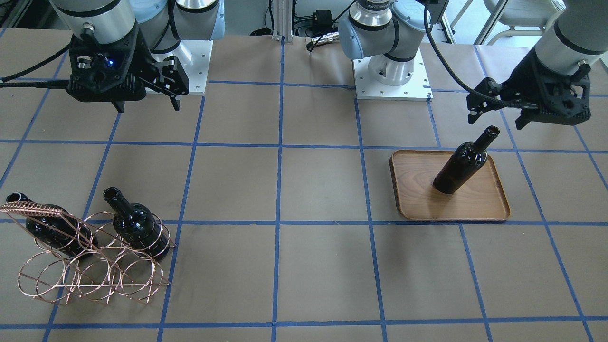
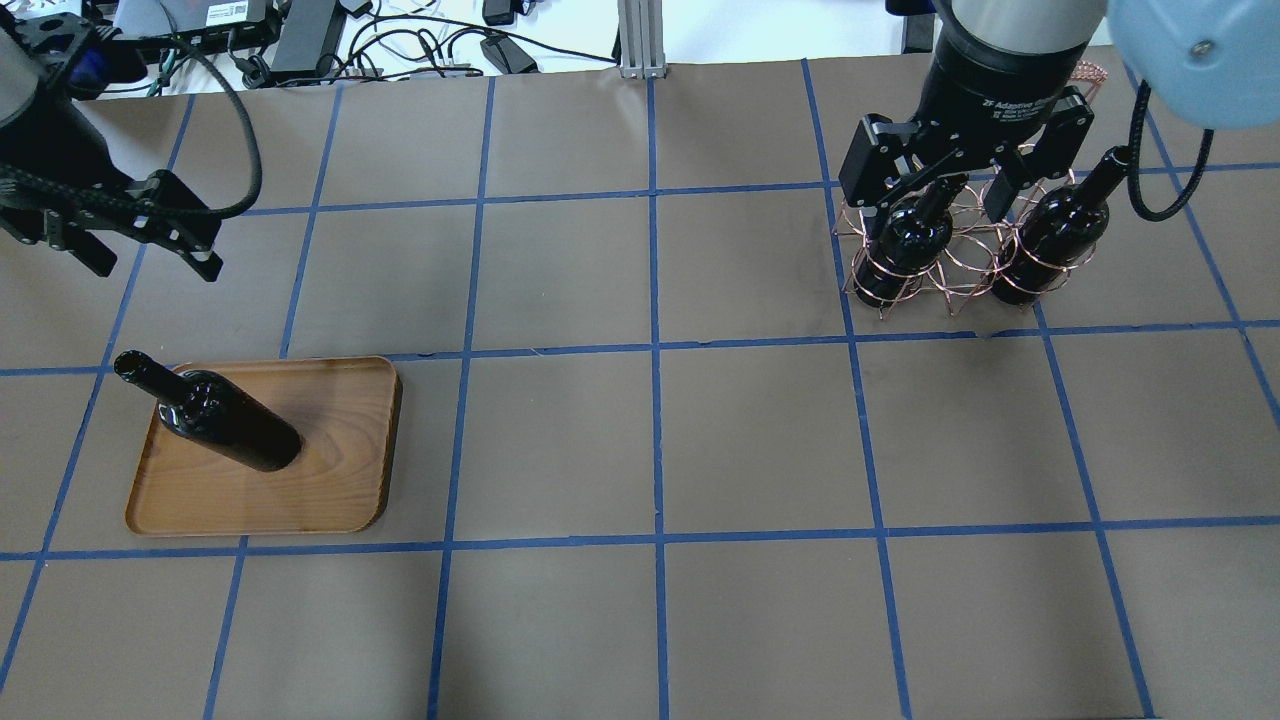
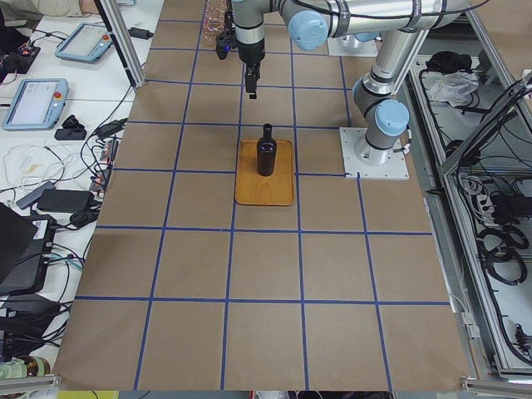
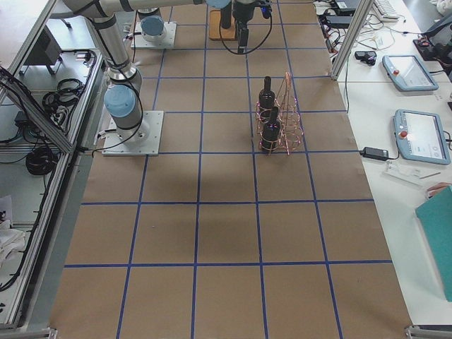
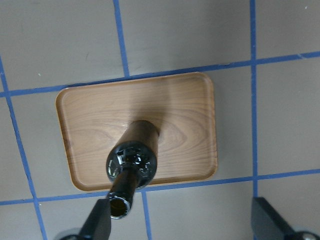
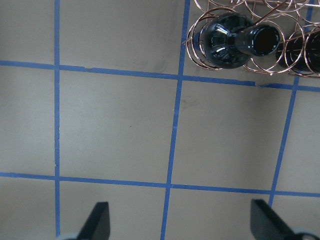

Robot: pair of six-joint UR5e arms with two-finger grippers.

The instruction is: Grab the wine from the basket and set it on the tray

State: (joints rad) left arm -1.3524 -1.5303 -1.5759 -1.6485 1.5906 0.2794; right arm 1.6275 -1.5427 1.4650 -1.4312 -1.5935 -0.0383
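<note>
One wine bottle (image 1: 460, 166) stands upright on the wooden tray (image 1: 475, 204); it also shows in the overhead view (image 2: 225, 420) and the left wrist view (image 5: 132, 160). My left gripper (image 1: 496, 118) is open and empty, a little above the bottle's mouth and apart from it. The copper wire basket (image 1: 95, 275) holds two more wine bottles (image 1: 140, 228) (image 1: 47, 225) upright. My right gripper (image 1: 147, 104) is open and empty, high above the table on the robot's side of the basket. In the right wrist view both basket bottles show at the top edge.
The table is brown paper with a blue tape grid (image 2: 655, 350). The two arm bases (image 1: 394, 76) stand at the robot's edge. Cables and boxes (image 2: 300, 40) lie beyond the far edge. The tray (image 2: 330, 480) sits on the robot's left, the basket (image 2: 960, 270) on its right.
</note>
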